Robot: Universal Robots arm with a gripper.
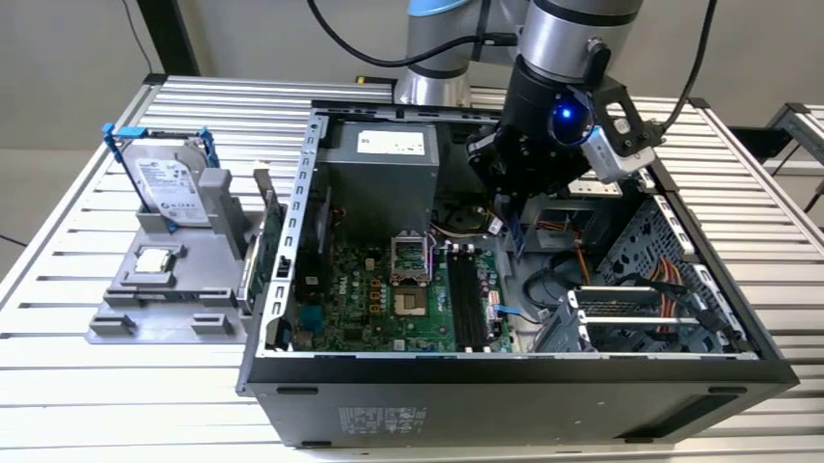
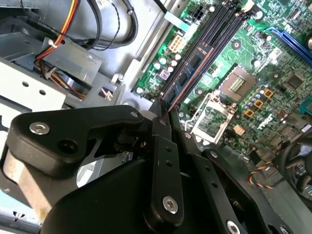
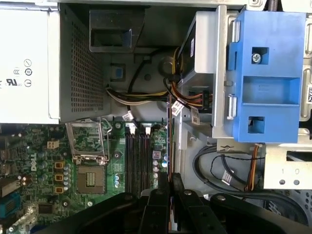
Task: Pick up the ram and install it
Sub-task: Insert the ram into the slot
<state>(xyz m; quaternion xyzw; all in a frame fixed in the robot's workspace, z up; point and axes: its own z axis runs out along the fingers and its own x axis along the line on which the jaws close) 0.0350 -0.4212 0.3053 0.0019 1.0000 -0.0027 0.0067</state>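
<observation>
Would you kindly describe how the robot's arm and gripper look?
The arm is silver-grey with a light-blue joint cap and black cables. Its black wrist carries a glowing blue light and a small silver camera block. The gripper has matte black linkage fingers with silver screws.

Even, bright light; soft shadows

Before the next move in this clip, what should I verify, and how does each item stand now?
1. ram gripped between the fingers: ok.
2. memory slots empty: ok.
3. ram parallel to the memory slots in the first wrist view: ok.
4. ram directly over one slot: cannot tell.
5. slot latches open: cannot tell.
</observation>
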